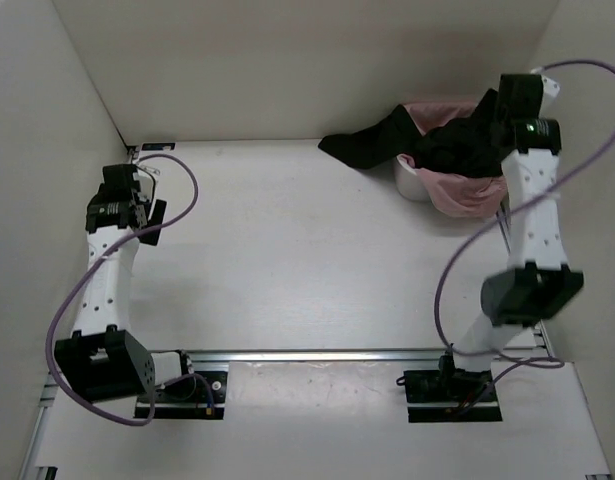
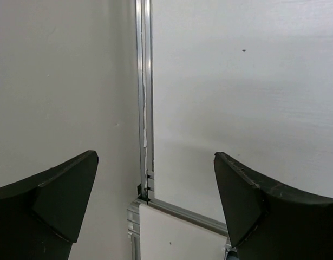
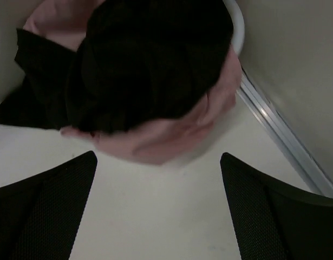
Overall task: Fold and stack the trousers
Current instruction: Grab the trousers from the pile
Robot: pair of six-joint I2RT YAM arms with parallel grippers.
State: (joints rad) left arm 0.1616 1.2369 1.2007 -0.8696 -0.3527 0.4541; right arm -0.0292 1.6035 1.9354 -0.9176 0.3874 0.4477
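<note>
Your right claw (image 3: 158, 162) is open: its two dark fingers (image 3: 47, 211) are spread wide with nothing between them. It hangs at the far right corner of the table (image 1: 287, 260), pointing down at a white basket (image 3: 237, 24). The trousers (image 3: 144, 59) are a crumpled black heap filling the top of that basket. They lie on a pink cloth (image 3: 161, 143) that drapes over the rim nearest the claw. In the wrist view the fingers are clear of both fabrics. A metal rail (image 3: 280, 135) runs along the table edge just beside the basket.

From above, the right claw (image 1: 509, 100) sits over the heap's right side. One black fold of the trousers (image 1: 387, 145) spills over the basket's (image 1: 412, 182) left rim onto the table. The pink cloth (image 1: 462, 190) hangs down the near side.

Your left claw (image 2: 155, 211) is also open and holds nothing. Its fingers (image 2: 52, 200) frame a metal rail (image 2: 144, 108) between white panels. From above, the left claw (image 1: 137, 195) is near the far left corner, well apart from the trousers.
</note>
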